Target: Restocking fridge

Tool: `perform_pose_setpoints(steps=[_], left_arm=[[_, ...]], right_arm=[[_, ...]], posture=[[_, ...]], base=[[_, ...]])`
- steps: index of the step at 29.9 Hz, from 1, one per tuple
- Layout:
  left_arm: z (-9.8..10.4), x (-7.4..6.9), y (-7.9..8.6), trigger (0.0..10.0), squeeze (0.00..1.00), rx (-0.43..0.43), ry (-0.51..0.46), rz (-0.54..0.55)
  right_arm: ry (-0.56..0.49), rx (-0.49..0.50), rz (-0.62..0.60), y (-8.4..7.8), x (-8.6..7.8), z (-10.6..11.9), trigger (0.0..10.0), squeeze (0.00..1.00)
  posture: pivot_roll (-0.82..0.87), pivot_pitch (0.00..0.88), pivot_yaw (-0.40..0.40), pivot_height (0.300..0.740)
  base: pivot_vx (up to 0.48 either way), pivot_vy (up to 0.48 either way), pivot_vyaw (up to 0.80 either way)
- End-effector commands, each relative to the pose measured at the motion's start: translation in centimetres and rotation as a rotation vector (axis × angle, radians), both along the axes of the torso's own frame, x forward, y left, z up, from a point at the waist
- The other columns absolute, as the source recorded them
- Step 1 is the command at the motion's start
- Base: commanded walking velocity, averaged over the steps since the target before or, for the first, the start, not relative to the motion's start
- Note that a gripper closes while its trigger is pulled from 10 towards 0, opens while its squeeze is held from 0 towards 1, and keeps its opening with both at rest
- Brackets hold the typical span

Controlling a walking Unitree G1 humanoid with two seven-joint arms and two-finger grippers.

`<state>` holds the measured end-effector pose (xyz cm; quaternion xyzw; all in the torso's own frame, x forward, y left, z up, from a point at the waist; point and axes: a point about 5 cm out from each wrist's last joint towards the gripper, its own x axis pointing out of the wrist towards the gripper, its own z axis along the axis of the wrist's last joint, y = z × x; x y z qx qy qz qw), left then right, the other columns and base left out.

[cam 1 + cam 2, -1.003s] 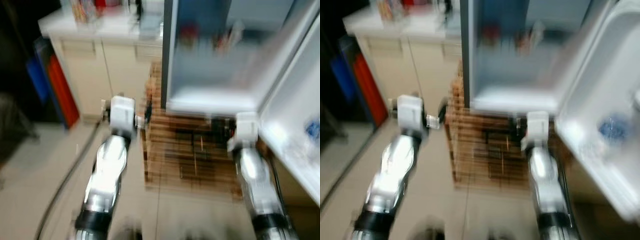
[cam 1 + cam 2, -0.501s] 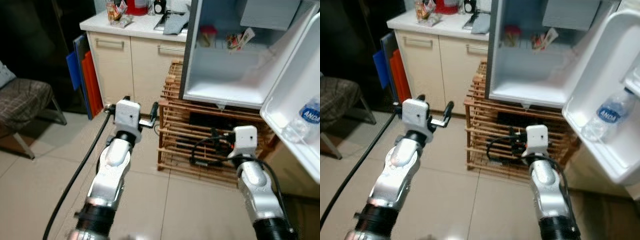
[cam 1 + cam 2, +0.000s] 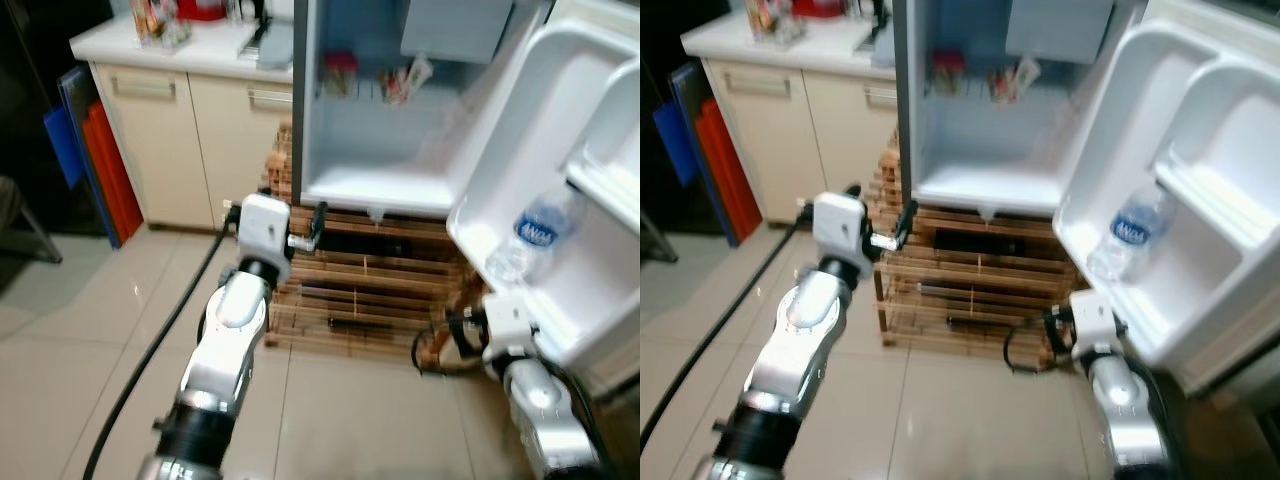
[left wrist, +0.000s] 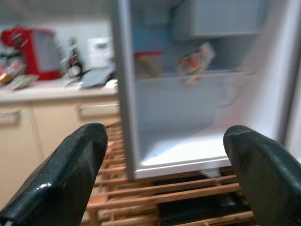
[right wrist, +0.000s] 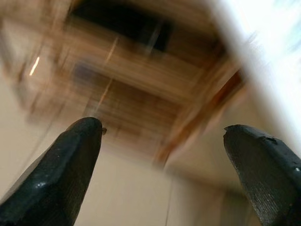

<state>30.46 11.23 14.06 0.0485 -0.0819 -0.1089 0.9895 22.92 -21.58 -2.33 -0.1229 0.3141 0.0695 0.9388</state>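
Facing an open mini fridge (image 3: 380, 150) that sits on a slatted wooden rack (image 3: 350, 290), we have both grippers empty. Our left gripper (image 3: 318, 226) is near the centre of the head view, level with the fridge's bottom edge and aimed at the open fridge; in its wrist view the 2 black fingertips (image 4: 66, 174) stand wide apart, with the fridge interior between them. Our right gripper (image 5: 160, 155) is low at about 4 o'clock, just under the swung-open fridge door (image 3: 560, 200); its wrist view, blurred, shows its fingers equally spread over the rack and the tiled floor (image 3: 80, 340). A water bottle (image 3: 528, 238) with a blue label lies tilted in the door's lower shelf, at about 3 o'clock. Inside the fridge, on its upper shelf, a red-lidded container (image 3: 340, 72) stands beside a small packet (image 3: 410, 78); the lower compartment holds nothing. At 11 o'clock a beige cabinet (image 3: 190, 130) carries a white countertop with a red appliance (image 4: 33, 44). Blue and red boards (image 3: 85, 160) lean beside the cabinet at 10 o'clock. A black cable (image 3: 150, 350) runs from our left gripper through the air beside our left arm.
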Motion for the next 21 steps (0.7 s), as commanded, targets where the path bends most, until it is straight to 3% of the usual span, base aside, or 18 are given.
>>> perform_pose_setpoints(steps=[1,3,4,7,10,11,14,15,16,17,18,19,20,21], left_arm=[[0.5,0.2,-0.9,10.0,0.00,-0.018,-0.012,-0.026],[0.4,0.2,-0.8,10.0,0.00,-0.016,-0.005,-0.024],[0.4,0.2,-0.8,10.0,0.00,-0.016,-0.005,-0.024],[0.0,0.3,-0.7,10.0,0.00,-0.004,0.016,-0.013],[-0.4,0.5,-0.7,10.0,0.00,0.012,0.042,-0.007],[-1.3,0.7,-0.6,10.0,0.00,0.058,0.093,-0.003],[-5.1,0.7,-0.1,10.0,0.00,0.211,0.313,0.017],[-6.9,0.4,0.3,10.0,0.00,0.237,0.425,0.023],[-6.9,0.4,0.3,10.0,0.00,0.237,0.425,0.023],[-8.4,-0.1,0.7,10.0,0.00,0.243,0.521,0.026],[-10.4,-0.9,1.3,10.0,0.00,0.243,0.632,0.034],[-10.8,-1.0,1.5,10.0,0.00,0.244,0.649,0.034],[-10.8,-1.0,1.5,10.0,0.00,0.244,0.649,0.034],[-11.2,-1.3,1.5,10.0,0.00,0.258,0.665,0.021]], right_arm=[[0.214,-0.006,-0.086,-2.7,-3.7,-2.6,10.0,0.00],[0.310,-0.017,-0.141,-3.8,-5.9,-3.8,10.0,0.00],[0.310,-0.017,-0.141,-3.8,-5.9,-3.8,10.0,0.00],[0.418,-0.065,-0.201,-5.7,-9.9,-5.1,10.0,0.00],[0.455,-0.121,-0.303,-6.6,-10.9,-5.6,10.0,0.00],[0.463,-0.182,-0.371,-7.3,-11.1,-5.7,10.0,0.00],[0.367,-0.358,-0.513,-10.3,-9.8,-3.9,10.0,0.00],[0.316,-0.414,-0.568,-11.4,-9.1,-3.0,10.0,0.00],[0.316,-0.414,-0.568,-11.4,-9.1,-3.0,10.0,0.00],[0.265,-0.442,-0.606,-12.2,-8.3,-2.1,10.0,0.00],[0.128,-0.502,-0.646,-14.4,-5.6,0.8,10.0,0.00],[0.059,-0.513,-0.645,-14.9,-4.2,2.1,10.0,0.00],[0.059,-0.513,-0.645,-14.9,-4.2,2.1,10.0,0.00],[-0.103,-0.502,-0.617,-14.5,-0.7,4.6,10.0,0.00]], posture=[[-0.06,0.000,-0.014,0.740],[-0.06,0.000,-0.011,0.740],[-0.06,0.000,-0.011,0.740],[-0.07,0.000,-0.011,0.740],[-0.07,0.000,-0.011,0.740],[-0.08,0.000,-0.008,0.740],[-0.08,0.000,-0.008,0.740],[-0.08,0.000,-0.007,0.740],[-0.08,0.000,-0.007,0.740],[-0.08,0.000,-0.006,0.740],[-0.08,0.000,-0.001,0.740],[-0.08,0.000,-0.001,0.740],[-0.08,0.000,-0.001,0.740],[-0.08,0.000,0.001,0.740]], base=[[0.000,0.000,0.00],[0.000,0.000,0.00],[0.000,0.000,0.00],[0.000,0.000,0.00],[0.000,0.000,0.00],[0.000,0.000,0.00],[0.000,0.000,0.00],[0.000,0.000,0.00],[0.000,0.000,0.00],[0.000,0.000,0.00],[0.000,0.000,0.00],[0.000,0.000,0.00],[0.000,0.000,0.00],[0.000,0.000,0.00]])
